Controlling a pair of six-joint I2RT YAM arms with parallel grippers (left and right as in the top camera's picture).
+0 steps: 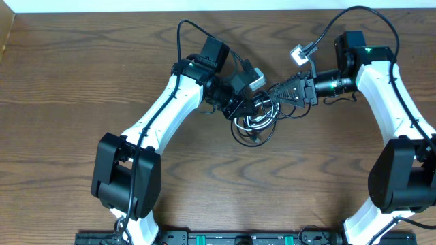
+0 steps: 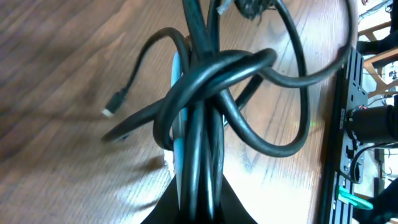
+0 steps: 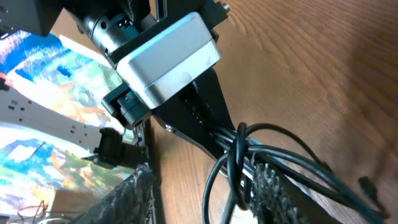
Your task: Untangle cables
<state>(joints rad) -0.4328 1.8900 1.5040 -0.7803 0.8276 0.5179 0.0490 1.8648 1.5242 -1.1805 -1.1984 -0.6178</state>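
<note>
Tangled cables (image 1: 253, 121) hang above the middle of the table (image 1: 82, 82), between both arms.
The left gripper (image 2: 198, 199) is clenched on the bundle; the right gripper (image 1: 272, 94) is about half open; pulling now risks tightening the knot.

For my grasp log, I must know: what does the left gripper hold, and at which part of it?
The left gripper is shut on the cables, several black strands together, close to the knot; the plug end lies free.
</note>
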